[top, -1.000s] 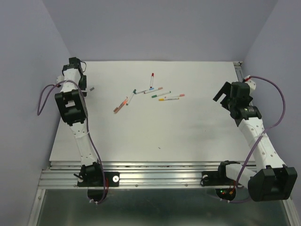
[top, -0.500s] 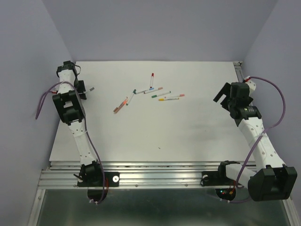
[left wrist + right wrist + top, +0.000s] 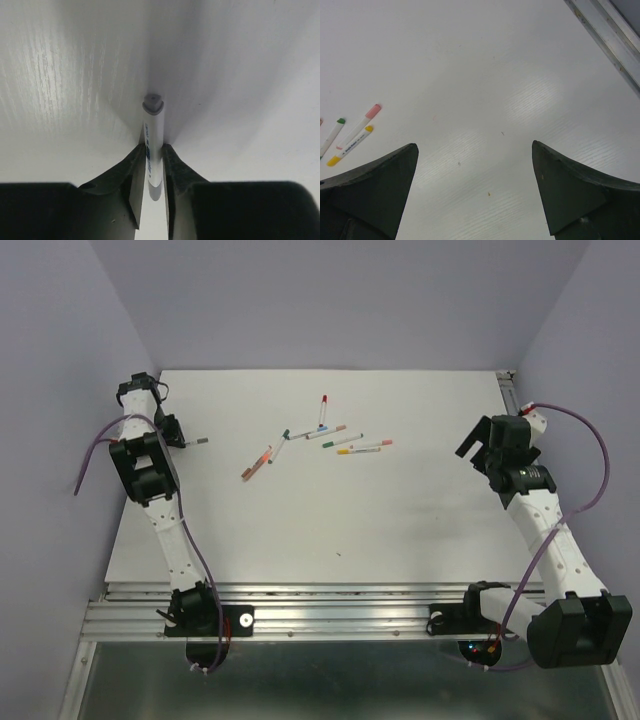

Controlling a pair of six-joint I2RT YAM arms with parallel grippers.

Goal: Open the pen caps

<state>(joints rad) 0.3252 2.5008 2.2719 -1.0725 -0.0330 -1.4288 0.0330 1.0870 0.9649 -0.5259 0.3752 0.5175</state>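
Held pen (image 3: 153,142): near end between left jaws, outline sharp; grey cap-like end at far end. Green-tipped pen (image 3: 332,136) cut off by left edge in right wrist view. Scattered pens (image 3: 328,432) rendered tiny in top view; pen caps (image 3: 323,399) not distinguished from bare tips

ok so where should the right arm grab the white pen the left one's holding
Probably the grey cap end of the thin white pen: it juts free past the left fingers, pointing toward the table centre, so come from that side.
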